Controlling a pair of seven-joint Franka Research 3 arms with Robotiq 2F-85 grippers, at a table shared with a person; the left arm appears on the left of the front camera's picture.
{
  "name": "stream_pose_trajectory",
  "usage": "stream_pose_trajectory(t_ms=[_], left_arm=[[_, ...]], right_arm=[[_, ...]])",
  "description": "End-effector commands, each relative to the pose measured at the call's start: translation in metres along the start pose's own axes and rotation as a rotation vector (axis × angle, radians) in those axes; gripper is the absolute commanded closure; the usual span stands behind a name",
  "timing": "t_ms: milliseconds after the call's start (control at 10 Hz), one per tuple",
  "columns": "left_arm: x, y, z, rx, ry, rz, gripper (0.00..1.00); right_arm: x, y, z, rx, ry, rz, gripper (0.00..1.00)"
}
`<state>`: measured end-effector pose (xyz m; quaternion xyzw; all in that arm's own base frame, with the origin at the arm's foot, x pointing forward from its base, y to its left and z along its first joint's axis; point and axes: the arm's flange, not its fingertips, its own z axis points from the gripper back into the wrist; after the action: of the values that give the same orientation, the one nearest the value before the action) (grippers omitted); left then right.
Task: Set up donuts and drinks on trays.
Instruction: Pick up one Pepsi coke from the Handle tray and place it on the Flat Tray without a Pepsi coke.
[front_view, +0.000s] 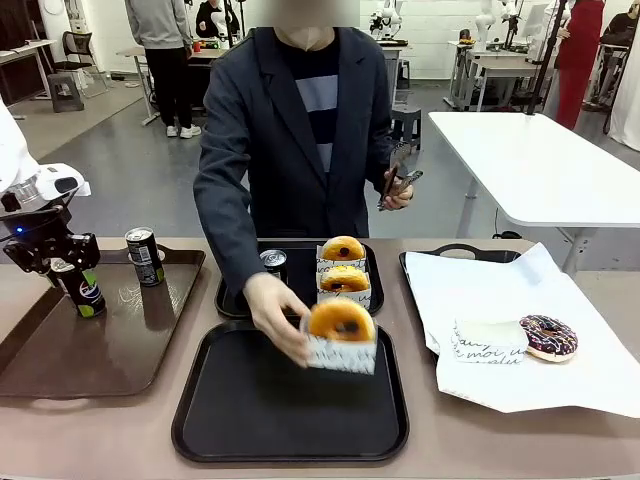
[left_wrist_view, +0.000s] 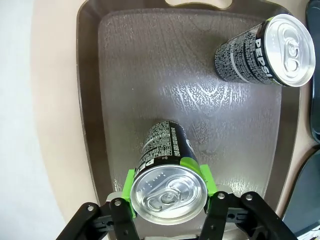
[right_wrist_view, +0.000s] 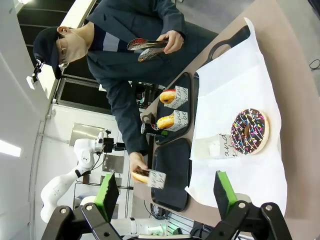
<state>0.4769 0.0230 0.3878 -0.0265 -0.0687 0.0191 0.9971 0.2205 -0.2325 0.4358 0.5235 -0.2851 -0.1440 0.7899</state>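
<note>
Pepsi can (left_wrist_view: 167, 196) upright between down-pointing left fingers (left_wrist_view: 131, 192), on brown tray (left_wrist_view: 150, 60)

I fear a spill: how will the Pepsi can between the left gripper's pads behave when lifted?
The Pepsi can is tall and narrow, so it probably tips easily if nudged near its top. Its smooth printed wall may slip between the green pads. Its tab looks unopened, so it is likely full and rather heavy for its size.

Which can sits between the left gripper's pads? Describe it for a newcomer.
Find the brown tray at the robot's left. Of two cans standing on it, the black can is the nearer, between the left gripper's green pads. Its place between the pads sets it apart from the similar black can behind.
</note>
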Motion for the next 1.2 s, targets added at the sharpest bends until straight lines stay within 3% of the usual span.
stream_pose_trajectory(t_ms=[0, 100, 500, 800, 900, 1100], left_arm=[[-0.002, -0.002, 0.02, -0.016, -0.01, -0.013, 1.0], [-0.007, -0.01, 0.046, 0.035, 0.03, 0.015, 1.0], [-0.063, -0.036, 0.142, 0.028, -0.048, 0.002, 1.0], [-0.061, -0.024, 0.141, 0.025, -0.043, 0.068, 1.0], [-0.071, -0.036, 0.161, 0.021, -0.047, -0.01, 1.0], [-0.071, -0.036, 0.161, 0.021, -0.047, -0.01, 1.0]], right_arm=[[0.002, -0.001, -0.001, 0.023, -0.013, 0.014, 0.0], [0.002, -0.001, -0.001, 0.023, -0.013, 0.014, 0.0], [0.002, -0.001, -0.001, 0.023, -0.013, 0.014, 0.0], [0.002, -0.001, -0.001, 0.023, -0.013, 0.014, 0.0], [0.002, -0.001, -0.001, 0.023, -0.013, 0.014, 0.0], [0.002, -0.001, -0.001, 0.023, -0.013, 0.014, 0.0]])
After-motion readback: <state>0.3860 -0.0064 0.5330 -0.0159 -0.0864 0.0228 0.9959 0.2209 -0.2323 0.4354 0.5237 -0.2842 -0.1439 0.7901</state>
